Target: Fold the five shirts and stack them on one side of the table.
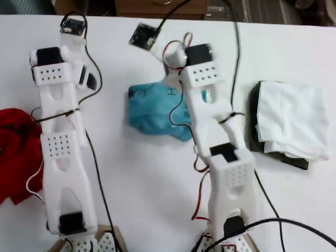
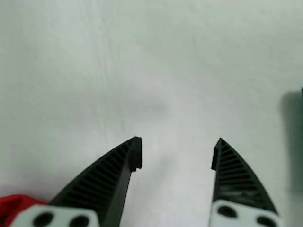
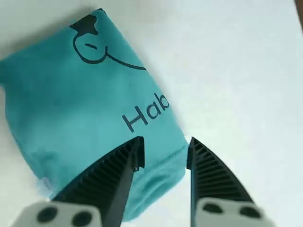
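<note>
A folded teal shirt (image 1: 155,113) with dark print lies mid-table. My right gripper (image 3: 163,153) stands open just above one edge of the teal shirt (image 3: 90,94), its fingers straddling that edge; in the high view the right gripper (image 1: 174,72) is at the shirt's far side. A crumpled red shirt (image 1: 16,152) lies at the left edge. A folded white shirt (image 1: 291,121) rests on a dark folded one (image 1: 294,160) at the right. My left gripper (image 2: 176,153) is open over bare table, and the left gripper (image 1: 86,79) sits far left of the teal shirt.
The white table (image 1: 152,184) has bare room between the two arms and in front of the teal shirt. Cables (image 1: 100,178) trail along both arms. A sliver of red cloth (image 2: 14,208) shows beside the left gripper's finger.
</note>
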